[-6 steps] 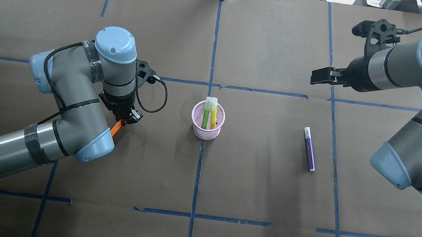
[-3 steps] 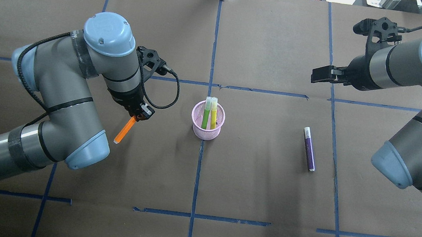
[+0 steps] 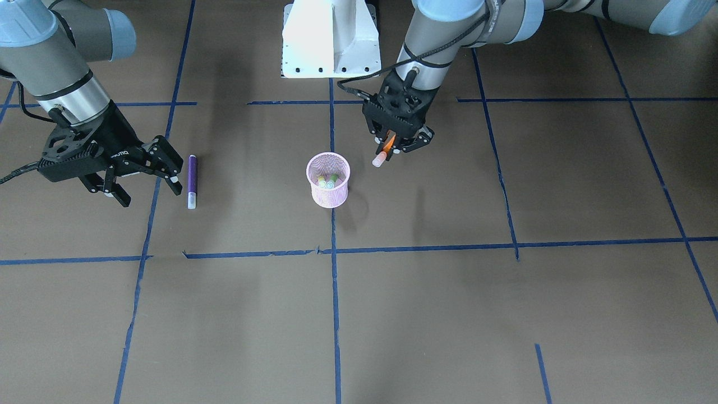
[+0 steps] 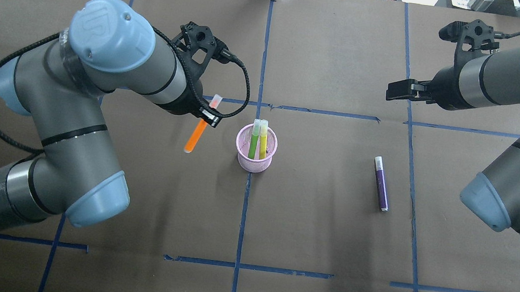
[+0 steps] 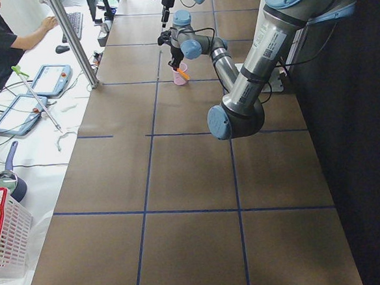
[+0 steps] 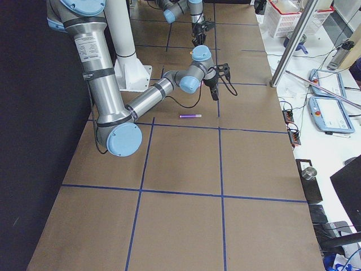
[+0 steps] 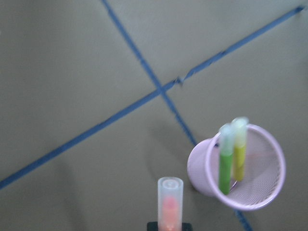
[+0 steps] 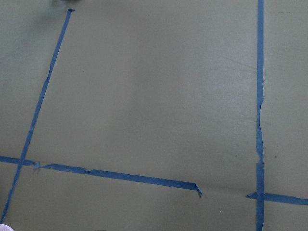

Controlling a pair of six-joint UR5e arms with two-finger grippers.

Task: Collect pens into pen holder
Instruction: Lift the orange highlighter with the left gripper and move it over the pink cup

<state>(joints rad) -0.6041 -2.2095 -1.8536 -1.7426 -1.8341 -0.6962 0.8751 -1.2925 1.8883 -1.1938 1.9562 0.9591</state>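
Orange pen (image 4: 195, 137) gripped by left end effector (image 4: 209, 117), near pen holder (image 4: 253, 165) rim (right end effector (image 3: 151, 193) wide).

The left wrist view is soft with blur. In it the slim orange pen (image 7: 170, 202) with a pale translucent cap runs off the bottom edge, just left of the small round pink wire-mesh cup (image 7: 198, 168). Only a dark sliver of the left gripper (image 7: 169, 227) shows there. The right wrist view catches only a pink scrap of that cup at its bottom-left corner. From overhead, the gripper's black body covers the orange pen's middle, beside the cup. From the front, little more than the cap ends of the green pen (image 3: 333, 178) and yellow pen (image 3: 322, 182) inside the cup can be made out. In the exterior left view the cup is too small to tell its contents.
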